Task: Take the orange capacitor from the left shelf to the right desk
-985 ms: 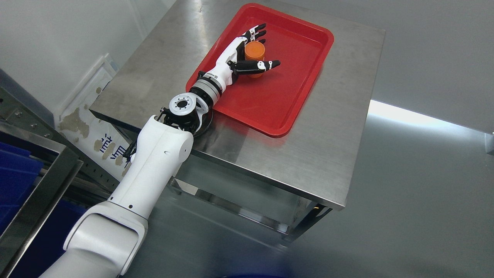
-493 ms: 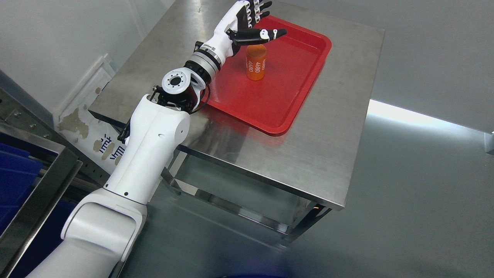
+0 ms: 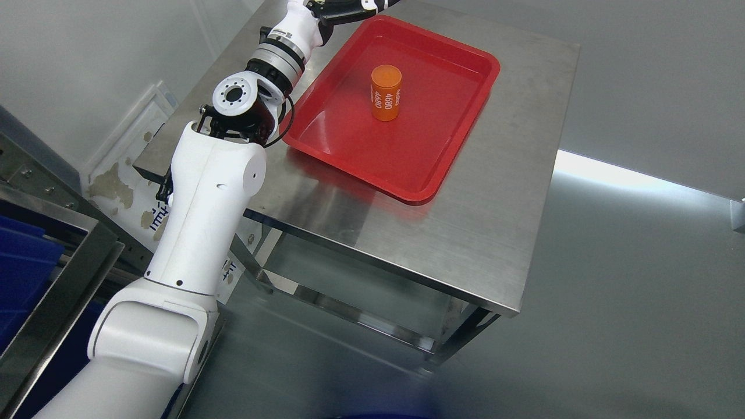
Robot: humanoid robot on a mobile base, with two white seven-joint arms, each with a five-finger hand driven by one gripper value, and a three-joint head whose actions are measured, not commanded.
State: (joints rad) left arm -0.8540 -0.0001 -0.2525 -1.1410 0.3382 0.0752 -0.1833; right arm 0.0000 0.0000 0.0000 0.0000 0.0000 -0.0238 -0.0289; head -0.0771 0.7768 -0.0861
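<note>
So the capacitor [image 3: 386,92] is standing upright in the red tray [image 3: 465,105] on the tabletop [image 3: 500,233], long axis vertical, flat top up, print running down its side. Nothing is touching it. My left hand [image 3: 343,7] is way up at the top edge of the view, mostly cropped out, above the tray's far-left corner, so honestly I can't tell whether the fingers are spread or curled. It clearly isn't holding anything, though. From that hand the capacitor sits down and to the right, well apart, with bare tray floor between. My right arm isn't visible at all, so left is the only one anywhere near it. I'd say the drop-off is basically done, since the part is on the right desk. What's left looks like just pulling the arm clear without swinging the forearm across the tray.
</note>
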